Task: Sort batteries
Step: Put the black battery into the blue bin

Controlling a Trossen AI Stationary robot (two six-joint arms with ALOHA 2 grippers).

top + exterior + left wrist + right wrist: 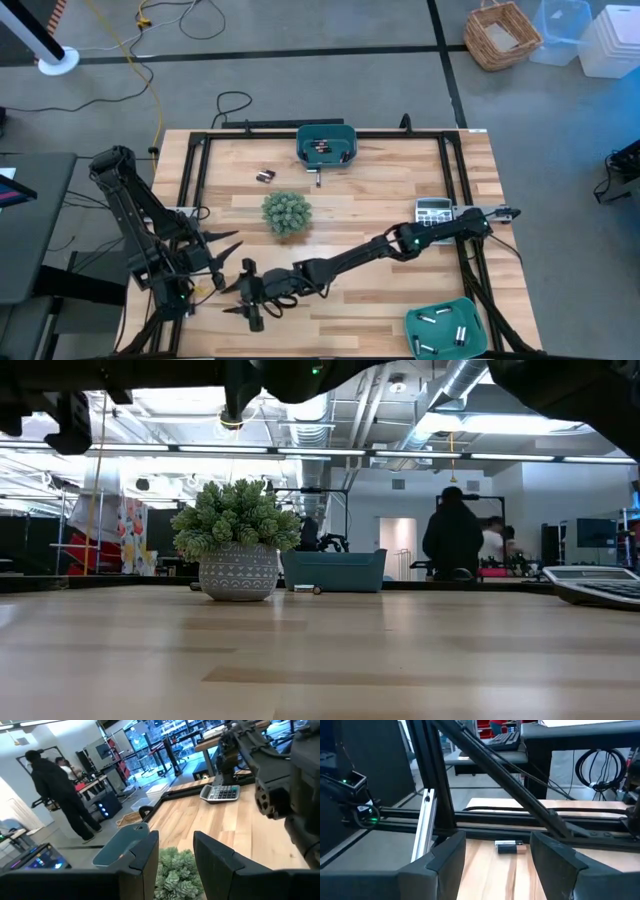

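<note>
Two batteries (510, 847), one silvery and one dark with a copper-coloured end, lie side by side on the wood close to the black frame rail. My right gripper (498, 839) hangs open just short of them, above the table's near left part (238, 292), and touches nothing. My left gripper (176, 837) is open and holds nothing; it stands beside it at the left (228, 242), pointing level toward the plant. Two dark batteries (265, 176) lie on the table at the far side. More batteries lie in the far teal bin (326, 145) and in the near right teal bin (446, 328).
A potted plant (287, 213) stands mid-table, in front of the left gripper. A grey calculator (434, 210) lies at the right, under the right arm. Black frame rails (196, 170) run along the table's edges. People stand in the room beyond the table (455, 535).
</note>
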